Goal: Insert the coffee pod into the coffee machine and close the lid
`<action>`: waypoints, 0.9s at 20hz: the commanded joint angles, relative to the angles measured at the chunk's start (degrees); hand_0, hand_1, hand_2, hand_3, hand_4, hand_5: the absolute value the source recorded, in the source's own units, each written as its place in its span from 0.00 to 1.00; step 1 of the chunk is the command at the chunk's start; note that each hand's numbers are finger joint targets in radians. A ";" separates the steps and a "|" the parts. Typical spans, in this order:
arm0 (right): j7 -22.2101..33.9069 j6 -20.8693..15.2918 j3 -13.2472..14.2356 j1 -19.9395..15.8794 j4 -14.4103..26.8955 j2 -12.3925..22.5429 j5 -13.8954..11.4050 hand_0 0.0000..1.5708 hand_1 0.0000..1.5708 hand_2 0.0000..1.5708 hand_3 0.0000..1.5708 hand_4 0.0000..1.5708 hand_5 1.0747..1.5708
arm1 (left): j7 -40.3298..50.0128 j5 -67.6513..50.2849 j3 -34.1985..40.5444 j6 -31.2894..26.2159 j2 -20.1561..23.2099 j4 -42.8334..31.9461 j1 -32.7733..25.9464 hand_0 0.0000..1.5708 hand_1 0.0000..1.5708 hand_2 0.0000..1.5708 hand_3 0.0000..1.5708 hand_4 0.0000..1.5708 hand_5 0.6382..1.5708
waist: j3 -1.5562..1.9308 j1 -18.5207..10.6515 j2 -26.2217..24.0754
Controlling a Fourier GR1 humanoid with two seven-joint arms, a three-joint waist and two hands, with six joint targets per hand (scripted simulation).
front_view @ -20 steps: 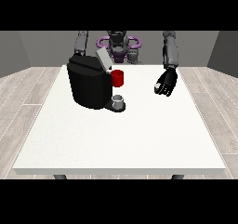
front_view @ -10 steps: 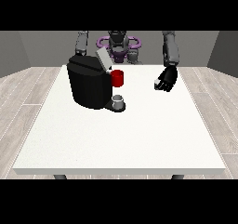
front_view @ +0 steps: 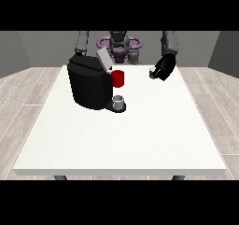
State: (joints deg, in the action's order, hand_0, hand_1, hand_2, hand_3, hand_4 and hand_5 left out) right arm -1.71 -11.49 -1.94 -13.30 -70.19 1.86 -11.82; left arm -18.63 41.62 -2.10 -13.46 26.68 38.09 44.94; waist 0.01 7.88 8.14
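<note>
A black coffee machine [front_view: 88,86] stands on the white table [front_view: 140,140] at the back left. Its grey lid [front_view: 103,59] is tilted up and open. A red part [front_view: 118,78] sits at the machine's front, above a small grey cup [front_view: 119,101] on the drip base. The hand at the view's right [front_view: 165,67] hangs above the table, right of the machine, with its fingers curled round a small grey coffee pod [front_view: 152,73]. Only the arm at the view's left [front_view: 81,42] shows; its hand is hidden behind the machine.
The robot's torso [front_view: 119,44] with purple parts stands behind the table's far edge. A wood floor surrounds the table. The table's front half is bare white surface.
The hand at the view's right has risen and moved a little towards the machine, carrying the pod. The machine, lid and cup have not moved.
</note>
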 commanded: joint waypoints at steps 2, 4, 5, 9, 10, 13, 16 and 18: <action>-0.58 -0.17 -0.01 -1.11 2.82 -0.40 -0.67 0.00 0.00 0.00 0.00 0.00 1.00 | 4.07 0.23 0.16 -4.77 -1.68 1.71 4.49 0.90 0.90 0.89 0.85 0.34 1.00 | 0.00 0.29 -1.76; 1.20 1.77 1.02 -0.39 1.24 1.01 0.80 0.00 0.00 0.00 0.00 0.00 1.00 | 6.05 1.45 -1.53 -2.61 -6.07 2.46 1.13 0.90 0.90 0.89 0.85 0.34 1.00 | 0.00 0.33 -4.77; 3.93 -1.08 0.18 -2.36 1.64 -1.38 -0.57 0.00 0.00 0.00 0.00 0.00 1.00 | 7.74 0.78 -1.59 -4.94 -7.39 2.79 3.50 0.90 0.90 0.89 0.85 0.34 1.00 | 0.00 -0.11 -5.43; 3.41 0.57 0.15 -2.73 0.88 -1.79 1.52 0.00 0.00 0.00 0.00 0.00 1.00 | 10.94 1.07 -0.87 -7.14 -7.60 3.85 6.50 0.89 0.89 0.89 0.85 0.38 1.00 | 0.00 0.80 -6.12; 0.68 -0.07 0.99 -3.52 2.09 -1.65 1.08 0.00 0.00 0.00 0.00 0.00 1.00 | 8.89 1.63 -1.23 -5.53 -7.57 5.45 7.79 0.85 0.85 0.86 0.84 0.38 1.00 | 0.00 0.68 -3.85; -1.27 2.65 3.45 -4.26 3.25 0.97 3.33 0.00 0.00 0.00 0.00 0.00 1.00 | 14.17 -1.52 1.86 -9.85 -9.22 5.52 12.54 0.88 0.88 0.89 0.88 0.33 1.00 | 0.02 1.52 -4.21; 0.59 1.85 1.79 -4.06 0.05 0.46 2.08 0.00 0.00 0.00 0.00 0.00 1.00 | 13.50 -2.97 4.95 -10.67 -6.44 4.16 13.90 0.78 0.78 0.81 0.82 0.32 1.00 | -0.01 3.44 -3.94; -2.32 3.31 4.25 -4.79 1.42 2.37 3.92 0.00 0.00 0.00 0.00 0.00 1.00 | 17.14 -3.42 6.28 -11.82 -5.82 4.11 18.02 0.76 0.76 0.79 0.80 0.31 1.00 | 0.02 4.36 -1.89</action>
State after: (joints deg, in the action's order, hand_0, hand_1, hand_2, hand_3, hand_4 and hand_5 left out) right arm -1.83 -9.30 0.08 -17.01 -69.05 2.64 -9.58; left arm -4.79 39.73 1.44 -22.94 19.58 42.43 57.94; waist 0.01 10.81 4.42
